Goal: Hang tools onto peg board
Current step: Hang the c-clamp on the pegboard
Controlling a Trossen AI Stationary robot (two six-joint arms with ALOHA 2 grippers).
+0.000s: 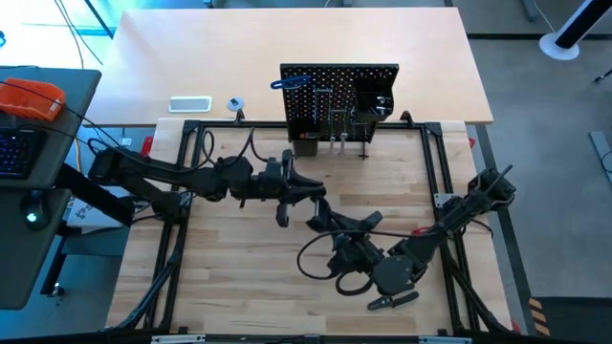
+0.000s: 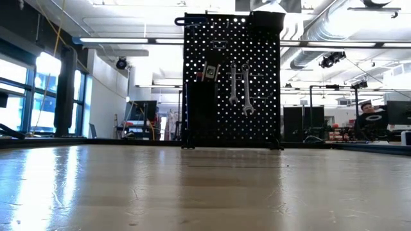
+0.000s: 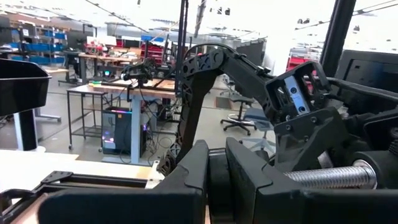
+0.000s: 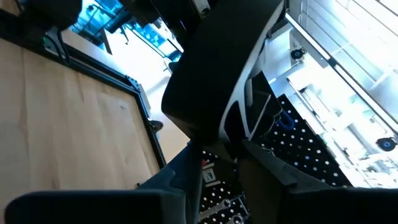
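Black peg board (image 2: 232,80) at the worktop's far edge carries 2 silver wrenches (image 2: 239,86); left gripper (image 1: 283,216) is nearly closed on something dark, right gripper (image 1: 323,222) jaws unclear.

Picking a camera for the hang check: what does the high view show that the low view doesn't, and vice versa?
High view only: both arms over the table, left claw and right claw meeting near mid-table, plus a white tray and a small tape roll behind the frame.

Low view only: the peg board's front face seen straight on; no arms in the picture.

Both: the peg board with two silver wrenches hanging on it, the black bin at its corner, the blue-handled key along its top, and the wooden table.
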